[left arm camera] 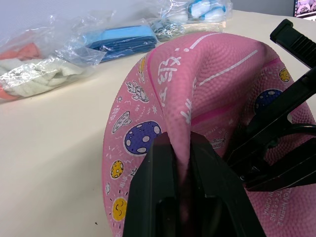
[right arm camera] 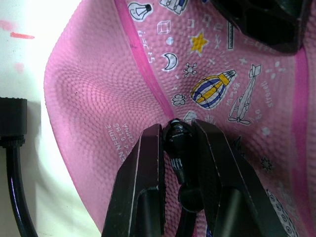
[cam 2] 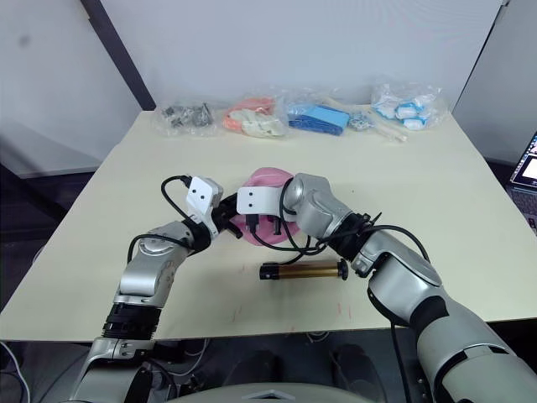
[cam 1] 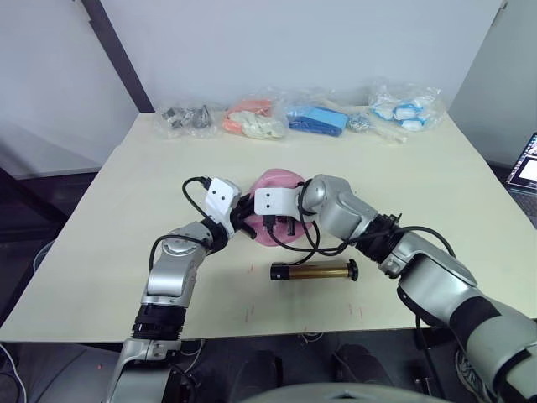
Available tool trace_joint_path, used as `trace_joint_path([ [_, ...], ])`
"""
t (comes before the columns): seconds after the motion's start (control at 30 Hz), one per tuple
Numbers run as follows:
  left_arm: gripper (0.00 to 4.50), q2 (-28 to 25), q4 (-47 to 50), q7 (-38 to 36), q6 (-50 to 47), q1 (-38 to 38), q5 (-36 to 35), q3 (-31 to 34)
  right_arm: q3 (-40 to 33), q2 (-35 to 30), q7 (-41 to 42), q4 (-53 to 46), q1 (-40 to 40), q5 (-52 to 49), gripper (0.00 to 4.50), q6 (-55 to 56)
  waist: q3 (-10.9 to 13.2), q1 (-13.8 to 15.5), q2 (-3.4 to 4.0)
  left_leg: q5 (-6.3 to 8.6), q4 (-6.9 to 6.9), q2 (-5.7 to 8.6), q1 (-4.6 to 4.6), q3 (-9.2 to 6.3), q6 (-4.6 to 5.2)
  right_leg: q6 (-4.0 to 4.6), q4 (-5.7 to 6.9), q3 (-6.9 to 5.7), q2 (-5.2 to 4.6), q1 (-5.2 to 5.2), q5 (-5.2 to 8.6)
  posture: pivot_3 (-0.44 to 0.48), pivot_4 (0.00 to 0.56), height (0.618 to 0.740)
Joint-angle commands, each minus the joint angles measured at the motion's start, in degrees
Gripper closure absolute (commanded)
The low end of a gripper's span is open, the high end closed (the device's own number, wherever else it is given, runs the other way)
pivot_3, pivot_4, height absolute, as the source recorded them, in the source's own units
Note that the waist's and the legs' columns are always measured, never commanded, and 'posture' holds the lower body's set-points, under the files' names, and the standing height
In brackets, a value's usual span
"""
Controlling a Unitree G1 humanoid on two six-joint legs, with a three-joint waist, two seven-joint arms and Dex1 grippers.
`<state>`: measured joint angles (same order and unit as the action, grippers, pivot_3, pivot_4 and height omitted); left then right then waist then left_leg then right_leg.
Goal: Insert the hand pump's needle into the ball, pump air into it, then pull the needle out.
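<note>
The pink ball, sagging and printed with small cartoons, lies in the middle of the table. My left gripper is shut on a raised fold of the ball. From the other side, my right gripper is shut on the needle's black fitting, whose tip presses against the ball's skin. The metal pin itself is hidden. The gold hand pump lies flat on the table in front of the ball. Its thin black hose loops up toward my right gripper.
Several clear bags of items line the far edge: dark parts, orange and white pieces, a blue item and blue-white pieces. A laptop shows past the table's right edge. Small red marks dot the tabletop near the pump.
</note>
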<state>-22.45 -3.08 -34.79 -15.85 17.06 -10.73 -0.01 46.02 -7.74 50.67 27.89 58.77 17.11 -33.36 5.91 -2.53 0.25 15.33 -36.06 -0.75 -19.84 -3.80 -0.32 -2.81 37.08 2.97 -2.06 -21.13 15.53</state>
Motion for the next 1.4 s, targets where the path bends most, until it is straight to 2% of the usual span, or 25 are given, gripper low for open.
trace_joint_path([
  [0.03,4.5,-0.92,-1.47,-2.12,-0.88,-1.71,0.5,-1.8,0.19,-4.73,-1.22,8.57,-5.75,3.62,4.15,-5.47,0.04,0.03,0.05,0.0,0.0,0.04,0.0,-0.06,0.0,0.0,0.0,0.0,0.0,0.0,0.0,0.0,0.15,0.736],
  [0.17,4.5,-1.14,-2.22,-2.33,-0.67,-0.84,0.61,-1.91,-2.42,-5.52,0.43,0.18,-5.65,3.12,4.15,-9.0,0.3,0.11,-0.01,0.01,0.03,0.38,-0.03,-0.71,-0.02,-0.01,-0.02,-0.06,-0.01,-0.01,0.0,0.0,0.15,0.736],
  [0.23,4.5,-1.28,-2.7,-2.45,-0.62,-0.15,0.7,-1.82,-2.52,-7.11,2.89,-7.15,-6.43,2.81,4.15,-12.52,0.63,0.36,0.07,-0.03,0.03,0.43,-0.15,-0.9,-0.09,-0.01,-0.1,-0.19,-0.03,-0.01,0.0,0.0,0.15,0.736],
  [0.33,4.5,-1.56,-3.47,-2.72,-0.34,0.61,1.05,-1.93,-2.63,-9.31,4.73,-16.81,-7.71,2.29,4.15,-17.67,1.13,0.86,0.33,-0.37,0.02,0.61,-0.66,-1.35,-0.67,-0.15,-0.28,-0.54,-0.17,-0.18,-0.08,0.0,0.15,0.736],
  [0.37,4.5,-1.65,-3.66,-2.94,-0.16,0.75,1.11,-1.99,-2.78,-10.15,5.15,-20.09,-8.06,2.07,4.15,-19.52,1.24,1.08,0.39,-0.53,0.02,0.69,-1.0,-1.41,-0.56,-0.32,-0.27,-0.6,-0.23,-0.44,-0.18,0.0,0.15,0.736],
  [0.53,4.5,-1.72,-5.55,-3.39,0.72,1.88,1.31,-2.08,-3.51,-13.83,5.66,-31.0,-8.45,0.88,4.15,-25.87,1.75,2.07,0.42,-0.61,0.04,1.04,-1.6,-1.98,-0.7,-0.35,-0.36,-1.25,-0.56,-0.67,-0.14,0.0,0.15,0.736],
  [0.67,4.5,-1.85,-6.85,-3.66,1.46,2.62,1.2,-2.26,-4.25,-14.93,4.72,-33.53,-7.97,-0.19,4.15,-27.93,2.09,2.32,0.3,-0.74,0.01,1.61,-2.11,-2.67,-0.84,-0.36,-0.36,-1.67,-1.07,-0.91,-0.14,0.0,0.15,0.736],
  [1.1,4.5,-1.86,-7.94,-3.75,2.93,2.48,1.06,-2.36,-6.58,-15.71,1.63,-34.23,-7.97,-3.52,4.15,-27.97,2.61,2.31,0.26,-0.76,0.01,2.15,-2.19,-3.38,-0.74,-0.63,-0.33,-2.15,-1.42,-0.81,0.02,0.0,0.15,0.736],
  [1.17,4.5,-1.96,-8.11,-3.75,3.15,2.33,1.14,-2.3,-7.11,-15.9,1.24,-34.63,-8.12,-4.29,3.15,-27.96,2.65,2.3,0.26,-0.77,0.01,2.16,-2.19,-3.42,-0.75,-0.62,-0.33,-2.18,-1.42,-0.79,0.02,0.0,0.15,0.736],
  [1.2,4.5,-1.97,-8.31,-3.68,3.26,2.36,1.2,-2.25,-7.24,-16.17,1.15,-34.88,-8.28,-4.58,2.92,-27.87,2.68,2.31,0.21,-0.77,0.01,2.16,-2.19,-3.42,-0.75,-0.62,-0.33,-2.19,-1.42,-0.79,0.02,0.0,0.15,0.736],
  [1.33,4.5,-1.91,-8.7,-3.59,3.64,2.48,1.38,-2.3,-7.71,-17.25,0.69,-36.18,-8.66,-5.45,1.03,-27.83,2.81,1.88,0.28,-0.78,0.01,2.17,-2.16,-3.46,-0.76,-0.62,-0.32,-2.22,-1.44,-0.76,0.02,0.0,0.15,0.736],
  [1.4,4.5,-1.89,-8.9,-3.55,3.86,2.56,1.44,-2.31,-8.0,-18.39,0.93,-37.54,-8.65,-6.02,0.22,-27.57,2.83,1.91,0.26,-0.8,0.0,2.17,-2.15,-3.53,-0.78,-0.63,-0.29,-2.28,-1.42,-0.76,0.02,0.0,0.15,0.736],
])
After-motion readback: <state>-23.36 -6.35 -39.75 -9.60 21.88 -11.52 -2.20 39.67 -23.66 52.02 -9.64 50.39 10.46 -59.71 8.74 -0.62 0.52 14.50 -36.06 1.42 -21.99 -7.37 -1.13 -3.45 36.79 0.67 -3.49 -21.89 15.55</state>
